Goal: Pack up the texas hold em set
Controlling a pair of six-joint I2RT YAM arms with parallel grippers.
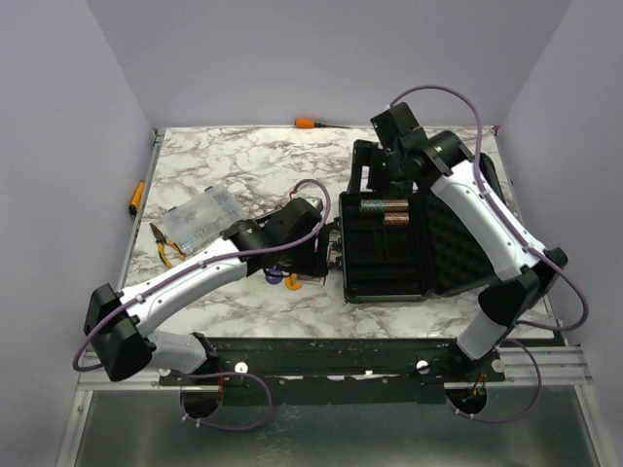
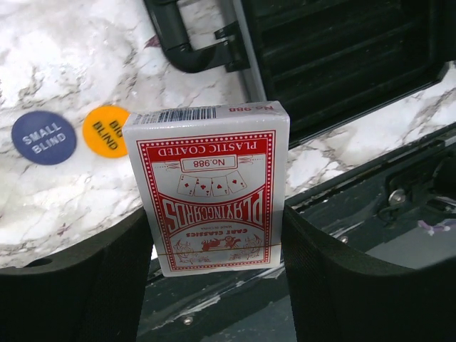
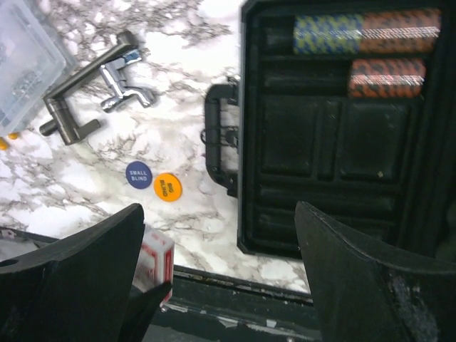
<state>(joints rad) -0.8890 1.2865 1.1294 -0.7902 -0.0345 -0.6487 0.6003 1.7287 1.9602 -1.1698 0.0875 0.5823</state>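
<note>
A: Where is the card deck point(image 2: 210, 192)?

B: In the left hand point(image 2: 214, 242), pinched across its narrow width between both fingers, by the near edge of the tabletop point(image 2: 57, 57). Its long axis runs along the fingers, barcode end outward.

A: Which way is the case point(image 1: 384, 292) from there?

B: To that hand's right and a little ahead. The case lies open, its long side running near to far, and its handle point(image 2: 178, 43) is on the side facing the left hand. I'd judge the deck must cross the handle and rim to reach the tray's bare pockets.

A: Could the right hand point(image 3: 219, 221) do it?

B: It hangs above the case with its fingers spread wide and nothing between them. It is nearer the tray. But the left hand has the deck and is just beside the case, so the placing falls to the left arm.

A: Counts?

B: One deck. Three chip stacks point(image 3: 385, 77) lie on their sides in the tray's far grooves, two end to end in one row and one in the next. Two discs are on the tabletop near the handle, a blue disc point(image 2: 44, 137) marked small blind and an orange disc point(image 2: 105, 131) marked big blind. Both are closer to the left hand.

A: Anything outside the set?

B: One clear plastic box point(image 3: 21, 64) and one grey clamp point(image 3: 92, 89), well apart from the case.
</note>
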